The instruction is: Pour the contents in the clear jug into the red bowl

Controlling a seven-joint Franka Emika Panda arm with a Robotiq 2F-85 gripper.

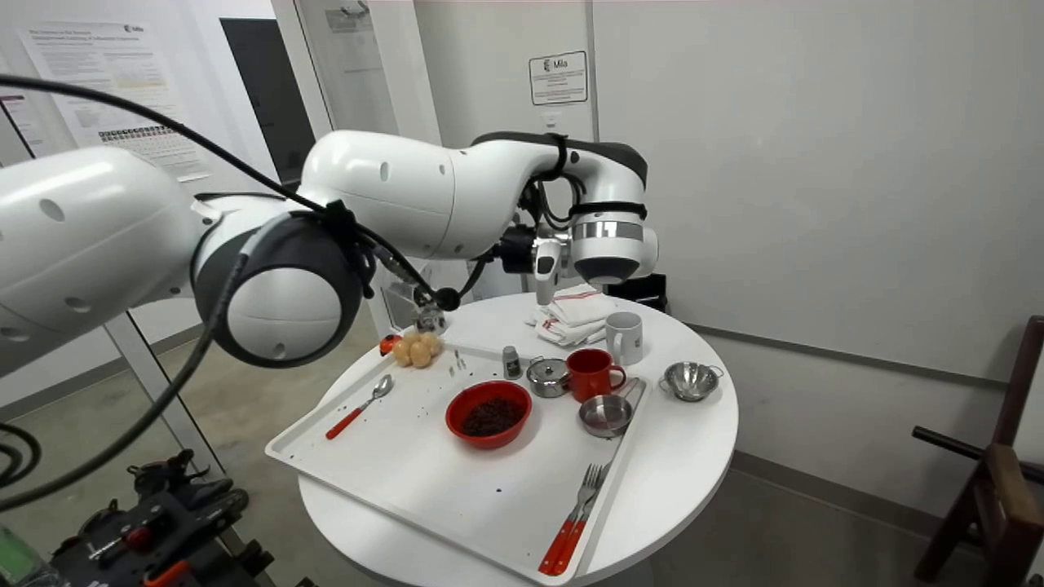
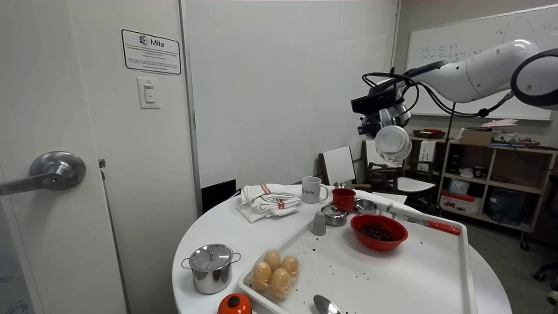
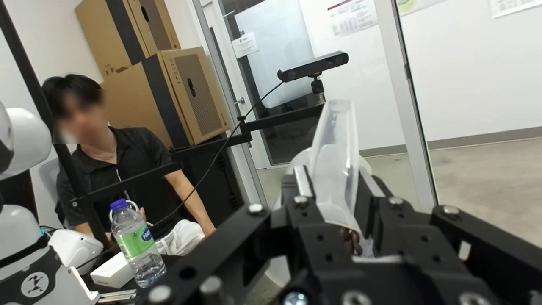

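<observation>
In an exterior view, red bowl (image 1: 489, 441) is sitting on tray (image 1: 375, 465), holding dark bits (image 1: 493, 417). In an exterior view, jug (image 2: 393, 141) is hanging tilted in midair, clear of table (image 2: 226, 235). In wrist view, gripper (image 3: 336, 182) is pinching jug by its handle (image 3: 336, 140).

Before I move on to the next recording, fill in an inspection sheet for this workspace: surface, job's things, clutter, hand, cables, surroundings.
Surface: round white table supporting a white tray; dark bits scattered on the tray.
Job's things: clear jug raised above the table, apparently tipped, contents hard to tell; red bowl on the tray, holding dark pieces.
Clutter: spoon, red-handled cutlery, eggs, shaker, red mug, white mug, lidded pot, folded towels.
Hand: closed on the clear jug.
Cables: black cables running along the arm.
Surroundings: seated person, water bottle, chairs.
</observation>
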